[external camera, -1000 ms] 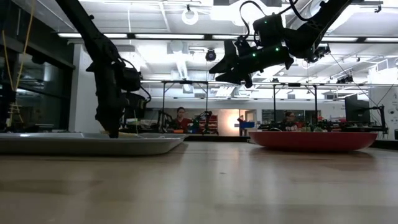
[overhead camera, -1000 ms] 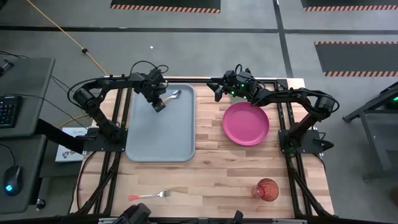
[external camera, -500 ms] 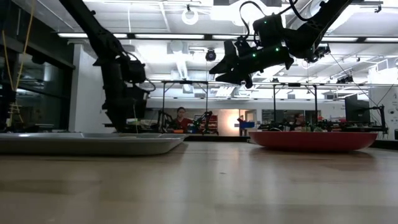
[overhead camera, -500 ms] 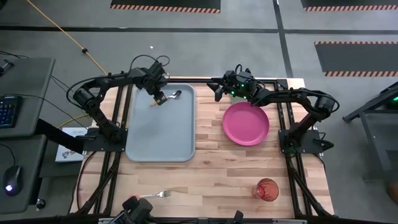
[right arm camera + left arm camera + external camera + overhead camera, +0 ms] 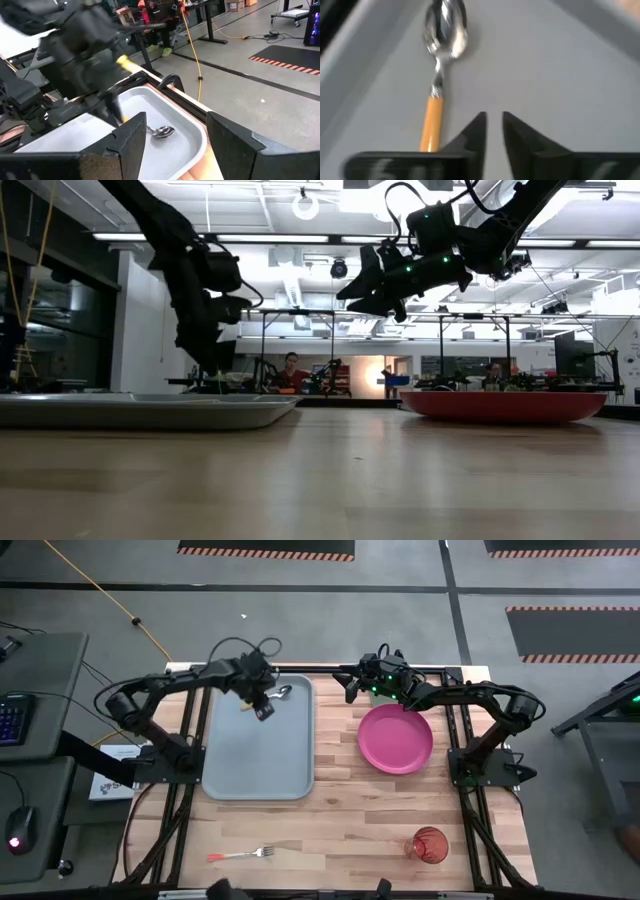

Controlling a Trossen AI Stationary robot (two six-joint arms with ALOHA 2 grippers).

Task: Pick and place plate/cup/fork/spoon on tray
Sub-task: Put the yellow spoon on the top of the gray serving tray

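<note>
Though tray [image 5: 255,755] holding spoon [image 5: 274,696] only
</note>
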